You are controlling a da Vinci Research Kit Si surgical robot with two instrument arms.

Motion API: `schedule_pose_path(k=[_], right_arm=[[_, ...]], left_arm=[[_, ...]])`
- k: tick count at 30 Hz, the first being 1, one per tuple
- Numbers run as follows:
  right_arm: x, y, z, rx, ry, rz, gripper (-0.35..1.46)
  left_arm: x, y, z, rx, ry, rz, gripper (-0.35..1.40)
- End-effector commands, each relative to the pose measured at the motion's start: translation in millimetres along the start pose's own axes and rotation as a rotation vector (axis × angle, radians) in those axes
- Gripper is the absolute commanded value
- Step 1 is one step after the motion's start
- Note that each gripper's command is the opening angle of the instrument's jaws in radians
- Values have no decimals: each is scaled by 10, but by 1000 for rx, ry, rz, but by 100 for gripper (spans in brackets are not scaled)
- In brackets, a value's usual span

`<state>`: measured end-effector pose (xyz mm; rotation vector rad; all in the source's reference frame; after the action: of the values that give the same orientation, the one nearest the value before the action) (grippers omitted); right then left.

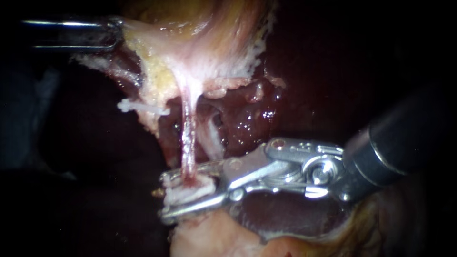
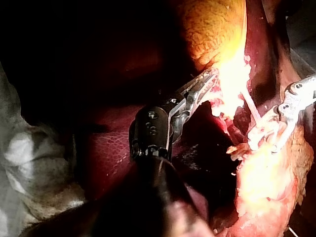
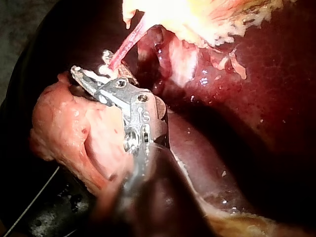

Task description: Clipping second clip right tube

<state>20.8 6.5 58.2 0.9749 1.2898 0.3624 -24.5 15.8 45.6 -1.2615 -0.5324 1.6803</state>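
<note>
Low down, my R instrument (image 1: pixel 188 190) held its jaws part-open astride the tube (image 1: pixel 188 138), at its lower end. L instrument (image 2: pixel 205 83) jaws gripped gallbladder (image 1: pixel 200 47) tissue.

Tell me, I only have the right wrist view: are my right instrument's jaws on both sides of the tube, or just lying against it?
Observer: In the endoscope view the right instrument has its jaws apart. One jaw is on each side of the pale lump at the lower end of the tube.
Operator: And my left instrument? It doesn't show for me at all.
Observer: The left wrist view shows the left instrument meeting the bright pale tissue at the tube's other end, well apart from the right instrument.
</note>
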Motion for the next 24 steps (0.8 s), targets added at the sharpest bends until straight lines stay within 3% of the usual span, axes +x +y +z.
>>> schedule_pose_path(k=[1, 14, 19, 24], right_arm=[[-1, 1, 0, -1, 0, 0, 34], [-3, 12, -8, -30, 11, 18, -32], [-7, 15, -10, -29, 16, 99, -35], [-8, 15, -9, -42, -18, 100, -35]], left_arm=[[0, 0, 0, 0, 0, 0, -35], [0, 0, 0, 0, 0, 0, -35], [0, 0, 0, 0, 0, 0, -35], [0, 0, 0, 0, 0, 0, -35]])
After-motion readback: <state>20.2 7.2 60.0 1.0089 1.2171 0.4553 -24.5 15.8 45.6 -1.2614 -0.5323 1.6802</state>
